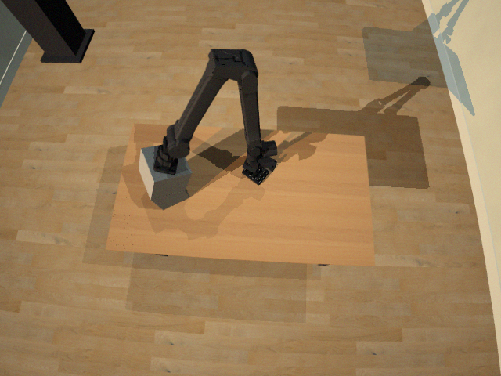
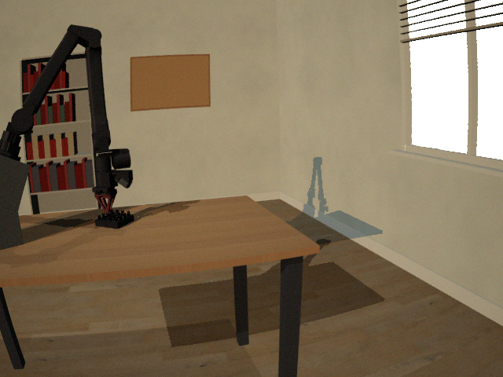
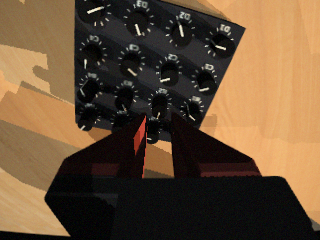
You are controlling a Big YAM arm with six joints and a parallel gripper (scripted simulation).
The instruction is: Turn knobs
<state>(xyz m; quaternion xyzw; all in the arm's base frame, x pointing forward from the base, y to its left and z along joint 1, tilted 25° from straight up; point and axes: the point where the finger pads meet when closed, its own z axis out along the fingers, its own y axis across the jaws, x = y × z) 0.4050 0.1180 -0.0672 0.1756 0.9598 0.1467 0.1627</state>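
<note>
The black knob box (image 1: 258, 178) (image 2: 106, 223) (image 3: 156, 46) stands on the table. In the wrist view its printed names are upside down, with row D at the top and row A nearest my gripper. Knob B2 (image 3: 160, 105) lies just beyond my fingertips; its white line points roughly down the picture. Knob A4 (image 3: 86, 124) is at the lower left; its line points down-left. My gripper (image 2: 107, 211) (image 3: 159, 120) is slightly open, with nothing seen held. Its tips are over the rear rows, around B2 and A2; their exact height is unclear. The left finger partly hides A3.
Knob A2 (image 3: 152, 134) shows between the fingers, its line pointing left. Knob B3 (image 3: 124, 99) and knob B1 (image 3: 192, 111) flank B2 closely. The grey arm pedestal (image 1: 170, 189) stands at the table's left. The table (image 1: 307, 226) (image 2: 195, 239) carries the arm's shadows.
</note>
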